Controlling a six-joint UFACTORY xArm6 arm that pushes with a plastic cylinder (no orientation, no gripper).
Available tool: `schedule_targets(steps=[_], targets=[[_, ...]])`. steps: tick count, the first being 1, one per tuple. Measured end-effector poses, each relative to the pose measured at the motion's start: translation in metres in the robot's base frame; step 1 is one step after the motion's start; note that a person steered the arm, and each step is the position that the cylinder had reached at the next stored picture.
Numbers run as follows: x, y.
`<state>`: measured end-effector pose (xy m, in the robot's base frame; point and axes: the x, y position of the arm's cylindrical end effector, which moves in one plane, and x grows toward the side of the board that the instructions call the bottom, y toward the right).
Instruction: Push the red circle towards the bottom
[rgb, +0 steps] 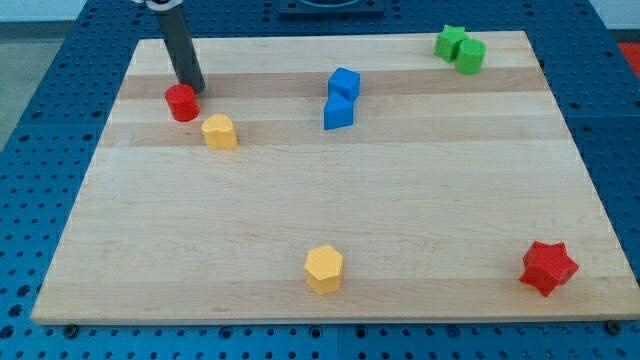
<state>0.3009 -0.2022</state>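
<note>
Red circle at tabletop upper left, tip touching its top-right edge; no fingers, bare rod. Recentre above circle, push straight down, clear of yellow block

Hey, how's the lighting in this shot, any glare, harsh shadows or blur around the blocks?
Camera view: even, soft light, no glare on the wooden board; only faint short shadows beside the blocks, as at the red star-shaped block; everything sharp, including my tip just above-right of the red circular block.

2 red blocks, 2 yellow, 2 blue, 2 green
</note>
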Motion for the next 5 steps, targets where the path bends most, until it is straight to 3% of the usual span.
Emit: schedule_targets(steps=[2,5], targets=[[0.007,-0.008],[0.059,-0.008]])
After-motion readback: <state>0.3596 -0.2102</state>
